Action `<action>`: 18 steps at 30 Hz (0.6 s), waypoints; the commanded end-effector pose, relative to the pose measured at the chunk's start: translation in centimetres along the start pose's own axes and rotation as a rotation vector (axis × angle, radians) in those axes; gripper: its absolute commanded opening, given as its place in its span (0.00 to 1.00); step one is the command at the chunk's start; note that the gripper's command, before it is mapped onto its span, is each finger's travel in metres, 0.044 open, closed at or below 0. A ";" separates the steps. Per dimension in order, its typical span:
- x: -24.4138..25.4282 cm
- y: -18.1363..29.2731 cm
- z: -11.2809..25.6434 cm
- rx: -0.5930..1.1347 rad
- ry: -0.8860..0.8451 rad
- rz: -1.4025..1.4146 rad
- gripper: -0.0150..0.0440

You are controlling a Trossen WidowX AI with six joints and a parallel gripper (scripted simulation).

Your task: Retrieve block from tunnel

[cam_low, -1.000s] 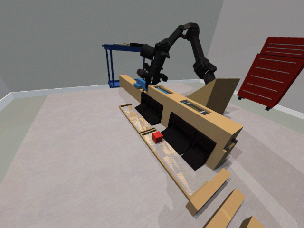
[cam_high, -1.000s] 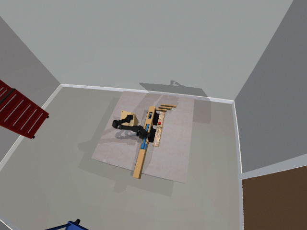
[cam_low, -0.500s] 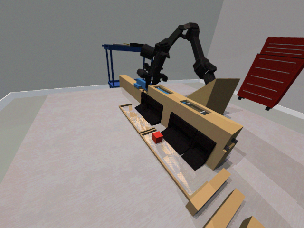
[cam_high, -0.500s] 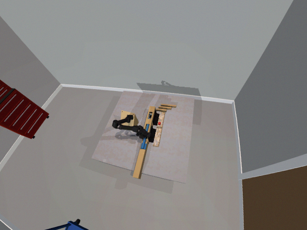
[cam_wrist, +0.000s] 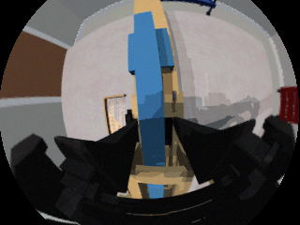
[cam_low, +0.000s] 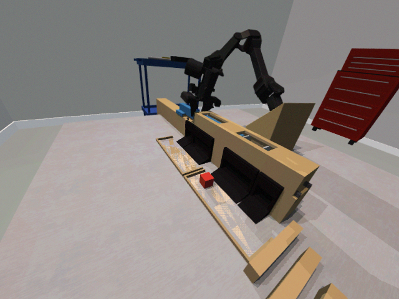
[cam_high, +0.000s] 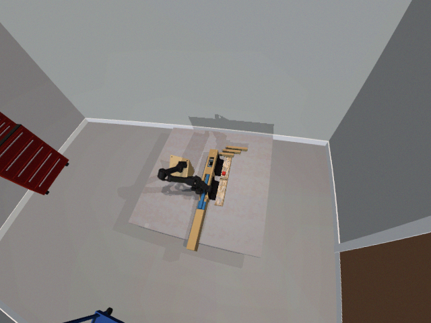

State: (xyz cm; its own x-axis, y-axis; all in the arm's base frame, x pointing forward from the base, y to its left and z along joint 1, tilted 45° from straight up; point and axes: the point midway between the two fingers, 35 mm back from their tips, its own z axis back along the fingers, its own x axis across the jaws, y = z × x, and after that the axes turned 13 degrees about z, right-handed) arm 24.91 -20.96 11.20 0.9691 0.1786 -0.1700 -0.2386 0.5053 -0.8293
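end effector (cam_high: 206, 192) (cam_low: 200, 111) (cam_wrist: 156, 122) open over mottled tabletop (cam_high: 240, 215) (cam_low: 96, 193) (cam_wrist: 94, 70), grey walls (cam_high: 209, 69) (cam_low: 96, 38) (cam_wrist: 56, 21) around

The tunnel (cam_high: 213, 154) (cam_low: 257, 141) looks like smooth matt wood; the handle (cam_high: 201, 203) (cam_low: 185, 108) (cam_wrist: 149, 84) resembles matt plastic.

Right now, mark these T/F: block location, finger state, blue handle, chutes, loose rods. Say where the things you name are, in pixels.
1. The red block (cam_high: 223, 173) (cam_low: 206, 180) is out of the tunnel (cam_high: 213, 155) (cam_low: 257, 138). True.
2. The fingers are clamped on the blue handle (cam_high: 201, 202) (cam_low: 184, 108) (cam_wrist: 149, 89). False: they are open, one on each side of it.
3. The red block sits inside one of the black chutes (cam_low: 233, 180). False: it is in a clear, wood-rimmed tray (cam_low: 219, 218) beside them.
4. Three loose rods (cam_high: 237, 148) (cam_low: 275, 251) lie by the tunnel's end away from the handle. True.
5. The red block is being held up. False: it rests in the tray.
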 end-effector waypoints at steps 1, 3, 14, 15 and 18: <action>0.5 -0.9 1.5 0.003 -0.018 -0.008 0.83; 0.6 -1.1 2.5 0.013 -0.022 -0.002 0.92; -0.5 -5.9 2.1 0.020 -0.027 0.004 1.00; -0.5 -5.9 2.1 0.020 -0.027 0.004 1.00; -0.5 -5.9 2.1 0.020 -0.027 0.004 1.00</action>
State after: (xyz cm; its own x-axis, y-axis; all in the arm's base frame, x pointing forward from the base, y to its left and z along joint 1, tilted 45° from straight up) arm 25.58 -22.05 16.79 0.9681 0.1942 -0.1586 -0.2388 0.5217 -0.8190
